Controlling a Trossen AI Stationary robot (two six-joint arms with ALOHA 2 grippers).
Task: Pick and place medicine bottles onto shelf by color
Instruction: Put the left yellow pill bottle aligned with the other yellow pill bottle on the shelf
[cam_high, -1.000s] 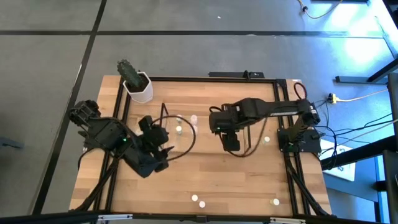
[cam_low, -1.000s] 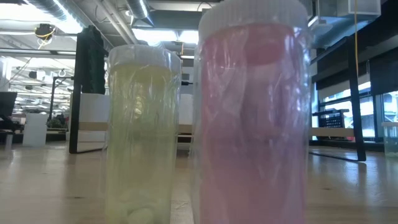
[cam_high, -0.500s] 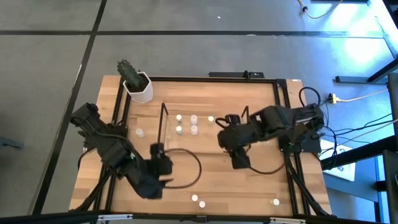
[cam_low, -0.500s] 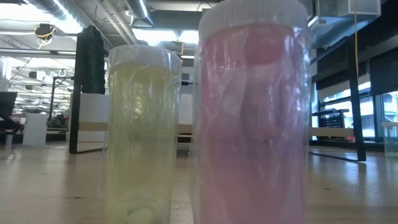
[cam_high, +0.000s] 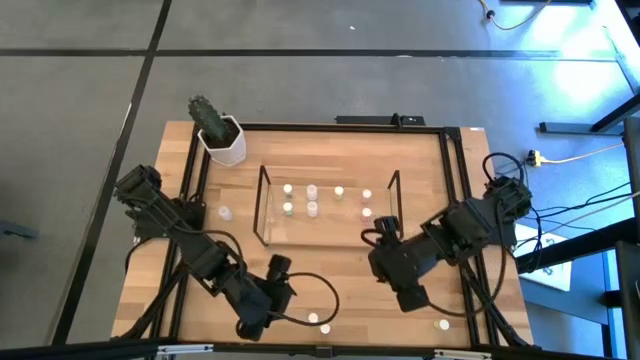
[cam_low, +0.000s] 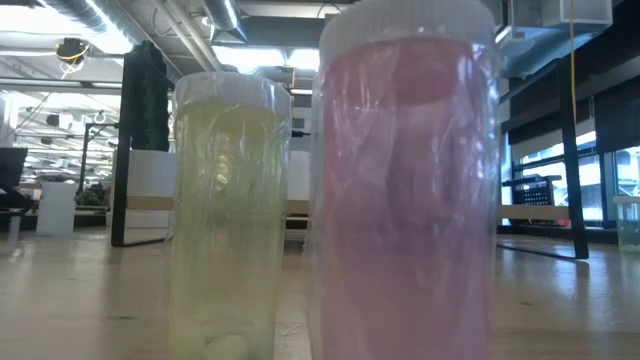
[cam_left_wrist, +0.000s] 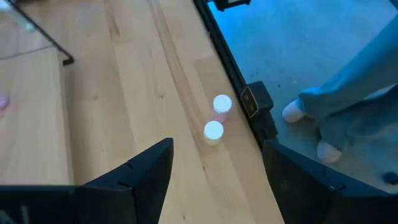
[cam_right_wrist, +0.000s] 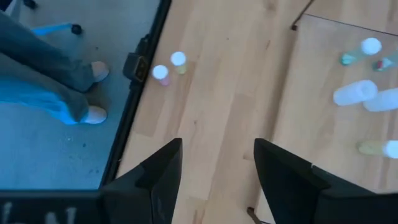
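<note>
The left claw (cam_high: 283, 292) is hovering with fingers spread and empty over the near edge of the surface (cam_high: 330, 262), close to two bottles (cam_left_wrist: 213, 130). The right claw (cam_high: 380, 238) is hanging spread and empty too, just in front of the shelf (cam_high: 262, 205), where several bottles are sitting.

Both arms reach high over the table: left gripper (cam_high: 262, 310) and right gripper (cam_high: 408, 290), each with jaws parted, nothing between them.
</note>
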